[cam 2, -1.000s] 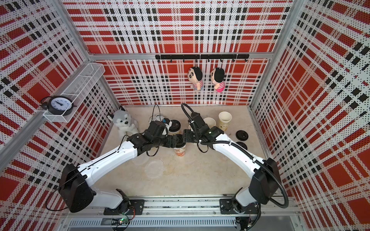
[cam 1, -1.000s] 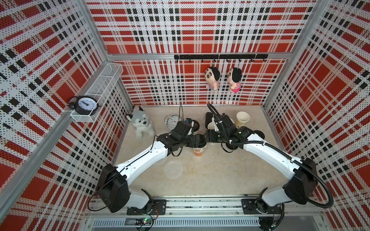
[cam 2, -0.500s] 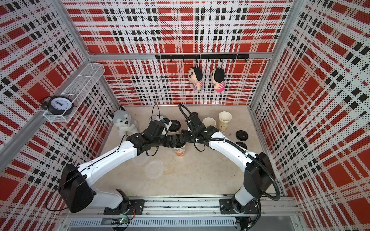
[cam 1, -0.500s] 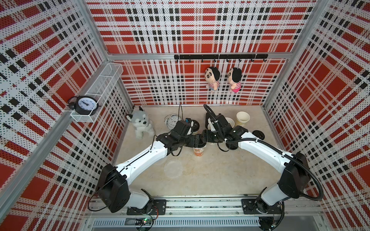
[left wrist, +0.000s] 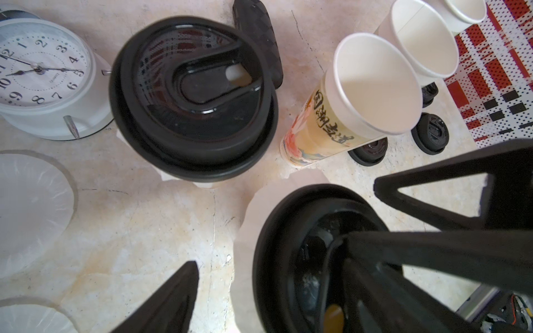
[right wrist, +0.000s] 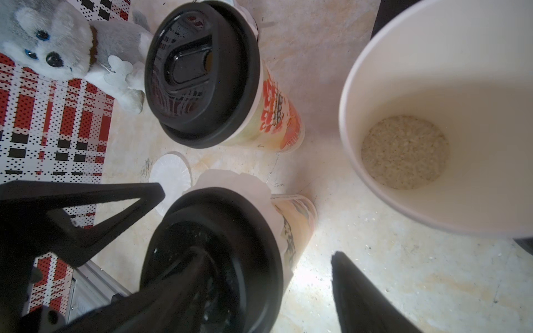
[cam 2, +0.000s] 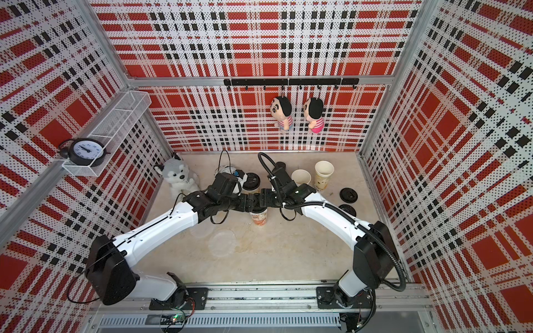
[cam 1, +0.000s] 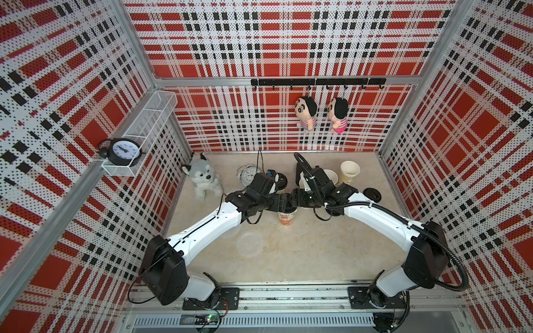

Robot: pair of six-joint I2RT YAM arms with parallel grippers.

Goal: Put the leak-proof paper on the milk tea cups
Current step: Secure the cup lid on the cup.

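Right tool point(cam 1: 300, 201) has slid in over the lidded milk tea cup point(cam 1: 287, 219), meeting left tool point(cam 1: 284, 203); both spread.

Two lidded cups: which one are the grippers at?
The cup mid-table, paper frill showing under its lid; the other lidded cup stands farther back by the white clock.

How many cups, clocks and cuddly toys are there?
Cups: 5
Clocks: 2
Toys: 3
Total: 10
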